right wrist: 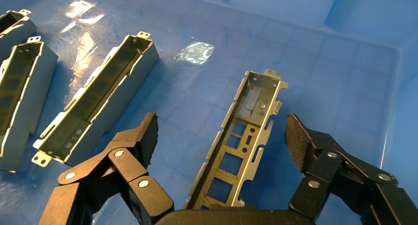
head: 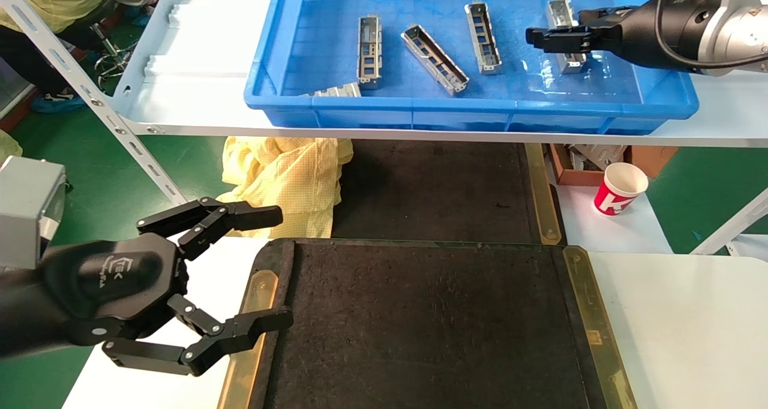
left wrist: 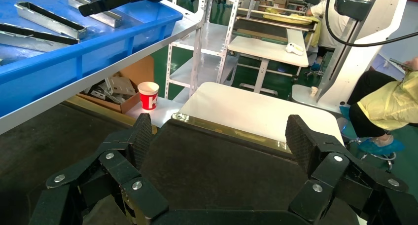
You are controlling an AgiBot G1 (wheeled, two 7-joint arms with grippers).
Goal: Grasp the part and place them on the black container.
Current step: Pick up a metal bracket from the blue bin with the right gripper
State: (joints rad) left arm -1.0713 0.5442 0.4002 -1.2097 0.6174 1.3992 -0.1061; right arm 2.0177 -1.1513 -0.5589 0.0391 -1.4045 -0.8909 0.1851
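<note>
Right gripper [right wrist: 222, 136] spread astride part [right wrist: 241, 136]; seemingly no contact; left gripper [head: 240, 277] parked.

The right hand [head: 543, 37] reaches forward at the far right, fingers spread wide and pointing mostly sideways. The left hand [head: 273, 271] hangs low at the near left, fingers wide apart, holding nothing.

The head view looks forward and down over the blue bin [head: 660, 106] and black container [head: 432, 325]. The left wrist view faces across that container [left wrist: 217, 170]. The right wrist view looks closely into the bin [right wrist: 315, 52].
</note>
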